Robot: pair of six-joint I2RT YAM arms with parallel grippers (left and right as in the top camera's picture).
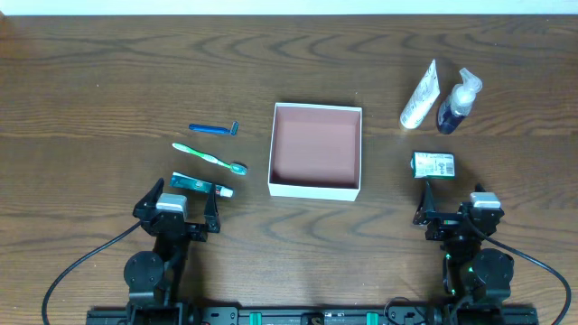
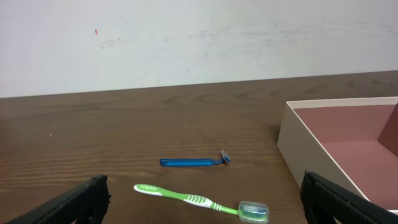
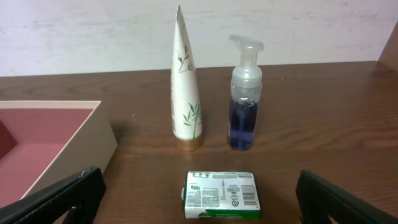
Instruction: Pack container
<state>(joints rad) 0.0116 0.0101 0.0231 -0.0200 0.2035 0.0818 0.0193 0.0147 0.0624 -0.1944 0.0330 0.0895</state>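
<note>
Both arms have jaws spread wide and hold nothing. The left gripper (image 1: 184, 200) sits just near of a teal packet (image 1: 200, 185), the right gripper (image 1: 450, 204) just near of a green-and-white packet (image 1: 433, 164), its print too small to read. The container (image 1: 314, 190) is centre table, with bare wood all round it. Toothbrush (image 1: 208, 157) and razor (image 1: 212, 129) lie left; the leaf-printed tube (image 1: 419, 97) and pump bottle (image 1: 454, 106) are far right.

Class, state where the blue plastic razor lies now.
Overhead, the blue plastic razor lies on the left side, just beyond the green toothbrush, left of the white square container.
</note>
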